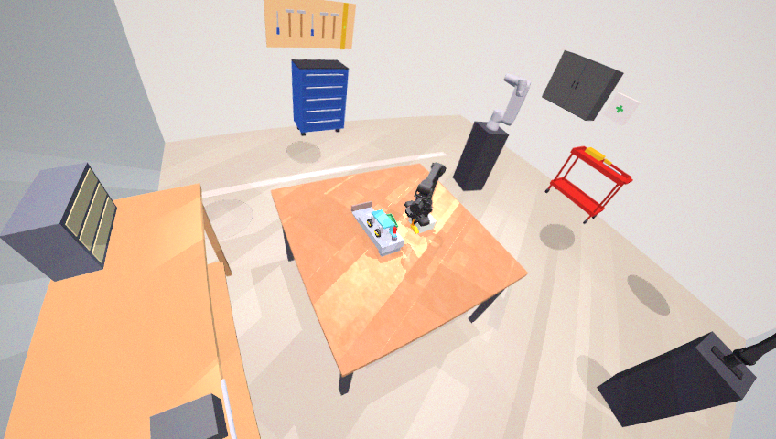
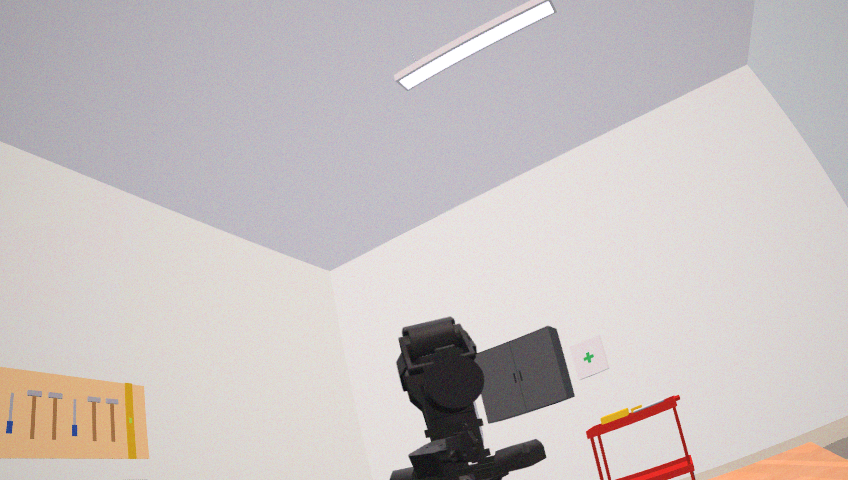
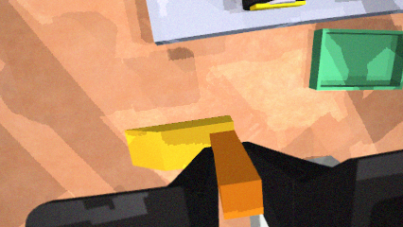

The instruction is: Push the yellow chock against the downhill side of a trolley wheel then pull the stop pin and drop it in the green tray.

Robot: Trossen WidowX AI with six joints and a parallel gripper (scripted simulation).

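Observation:
My gripper is shut on the orange handle of the yellow chock. The chock hangs in front of the fingers, off the ramp; its black base cannot be made out. The grey ramp lies beyond it at the top of the wrist view. The light-blue trolley stands on the ramp, and one wheel is cut off by the top edge of the wrist view. The red-headed stop pin is at the trolley's near end, small in the top view. The exterior view shows the arm, but not the chock, ramp or trolley.
The green tray lies beside the ramp, at the right of the wrist view. A pale block is beneath the arm, partly hidden. The ramp has a raised end plate at its far end. All stand on the wooden table.

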